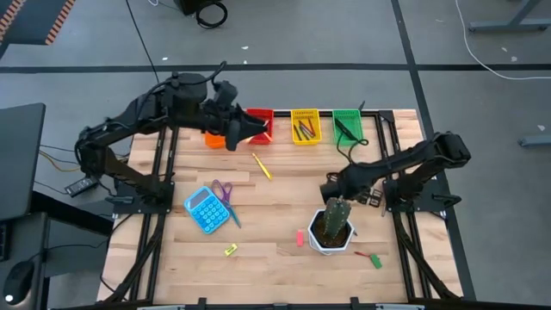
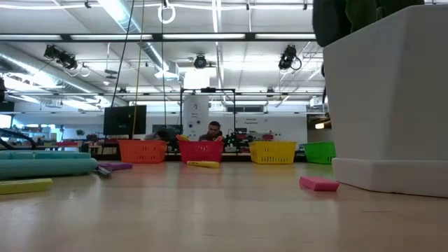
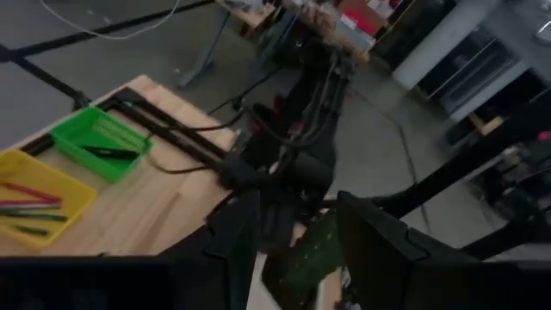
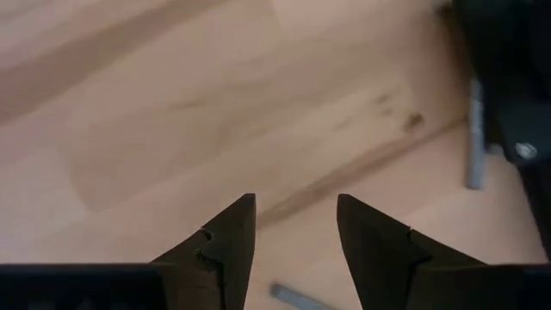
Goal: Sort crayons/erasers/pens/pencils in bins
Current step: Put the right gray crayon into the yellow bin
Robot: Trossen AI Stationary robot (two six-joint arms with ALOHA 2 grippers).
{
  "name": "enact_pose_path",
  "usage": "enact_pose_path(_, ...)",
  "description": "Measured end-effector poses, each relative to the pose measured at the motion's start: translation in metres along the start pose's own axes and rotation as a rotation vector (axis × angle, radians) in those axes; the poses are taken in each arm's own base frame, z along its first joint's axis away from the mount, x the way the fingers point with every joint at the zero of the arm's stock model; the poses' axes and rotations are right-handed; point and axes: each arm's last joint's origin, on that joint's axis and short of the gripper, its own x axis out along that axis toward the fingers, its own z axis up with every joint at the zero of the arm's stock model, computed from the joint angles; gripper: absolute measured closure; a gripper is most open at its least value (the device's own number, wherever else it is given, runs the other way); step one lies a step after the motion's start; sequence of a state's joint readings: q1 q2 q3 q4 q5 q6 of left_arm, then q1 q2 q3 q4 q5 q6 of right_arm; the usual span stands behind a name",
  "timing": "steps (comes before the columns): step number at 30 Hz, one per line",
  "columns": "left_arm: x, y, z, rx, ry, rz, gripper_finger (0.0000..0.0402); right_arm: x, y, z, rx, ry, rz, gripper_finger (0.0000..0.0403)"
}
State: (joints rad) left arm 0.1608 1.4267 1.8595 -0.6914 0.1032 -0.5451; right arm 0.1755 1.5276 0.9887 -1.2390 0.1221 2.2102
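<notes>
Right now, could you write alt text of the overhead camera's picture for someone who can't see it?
Two dark robot arms reach over a wooden table: the left gripper near the red basket, the right gripper by a potted cactus. A blue calculator lies nearby.

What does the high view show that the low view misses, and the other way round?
Only the high view: both arms, the left claw open over the red bin, the right claw open above bare table beside the cactus pot, the crayons in the yellow bin, the calculator and the scissors.
Only the low view: the room behind, with a person beyond the table.
Both: the four bins in a row, the pink eraser beside the pot, and the yellow pen lying before the bins.
</notes>
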Motion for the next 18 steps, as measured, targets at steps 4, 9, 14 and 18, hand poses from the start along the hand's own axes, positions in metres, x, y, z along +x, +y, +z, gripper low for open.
enact_pose_path(4, -0.004, 0.001, -0.003, 0.014, 0.03, 0.018, 0.0239, 0.008, -0.013, -0.009, 0.023, 0.003, -0.048, 0.0232)
enact_pose_path(9, -0.012, 0.0, -0.003, 0.003, 0.036, 0.021, 0.0239, 0.02, -0.028, -0.015, 0.011, 0.007, -0.116, 0.0232)
enact_pose_path(14, -0.013, 0.001, -0.003, 0.004, 0.024, 0.039, 0.0239, 0.031, -0.041, -0.017, 0.004, 0.005, -0.188, 0.0232)
enact_pose_path(18, -0.013, 0.002, -0.002, 0.002, 0.021, 0.048, 0.0239, 0.035, -0.052, -0.013, -0.004, 0.013, -0.183, 0.0232)
